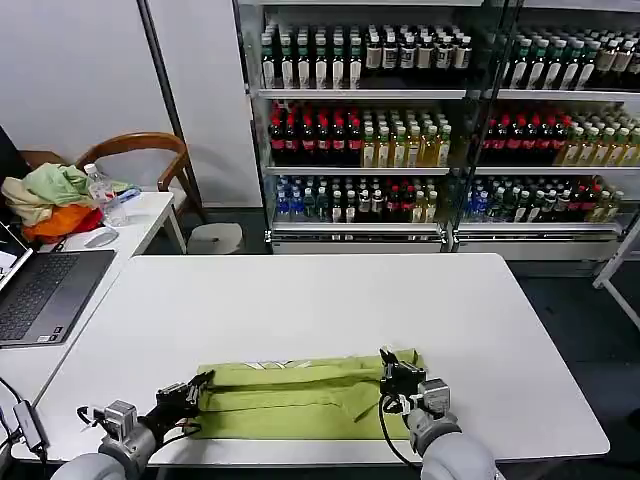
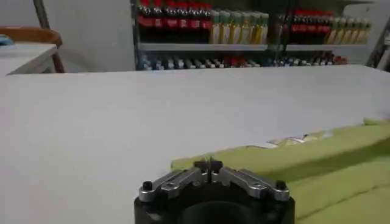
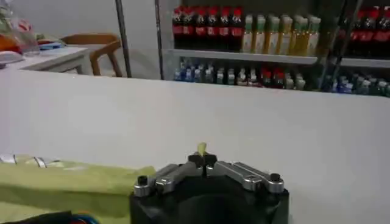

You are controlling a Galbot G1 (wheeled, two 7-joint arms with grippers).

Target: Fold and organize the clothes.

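The clothes are one lime yellow-green T-shirt, lying as a long folded band across the near part of the white table. A faint white print shows along its far edge. My left gripper is at the band's left end, shut on a thin edge of the fabric. My right gripper is at the band's right end and is shut too, with a small tuft of green cloth poking up between its fingertips. In the left wrist view the T-shirt stretches away along the table. In the right wrist view the T-shirt lies beside the gripper.
On the side desk to the left are a laptop, a mouse, a water bottle and a heap of pale green, cream and orange garments. A wooden chair and drink coolers stand behind. The table is bare beyond the shirt.
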